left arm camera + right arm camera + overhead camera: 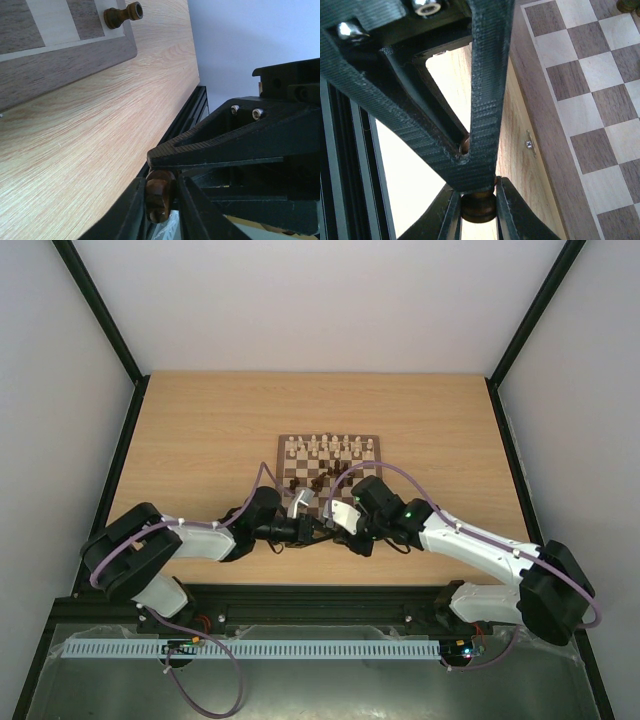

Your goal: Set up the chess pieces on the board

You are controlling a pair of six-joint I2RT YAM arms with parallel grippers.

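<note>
Both grippers meet just in front of the board [282, 455], near its front edge. A dark brown chess piece [159, 197] sits pinched between the fingers of my left gripper [160, 200]. In the right wrist view the same dark piece [478, 207] shows its round base clamped in my right gripper [478, 210], with the left arm's black fingers [485, 100] closed on its upper part. The overhead view hides this piece behind the two grippers [325, 527]. Cream pieces [330, 447] line the board's far rows. Dark pieces [318, 480] stand loosely mid-board.
One dark piece [122, 15] stands upright at the board's corner. The board's wooden rim [545, 135] runs close beside the grippers. A black rail [187, 115] marks the table's near edge, and side walls bound the table.
</note>
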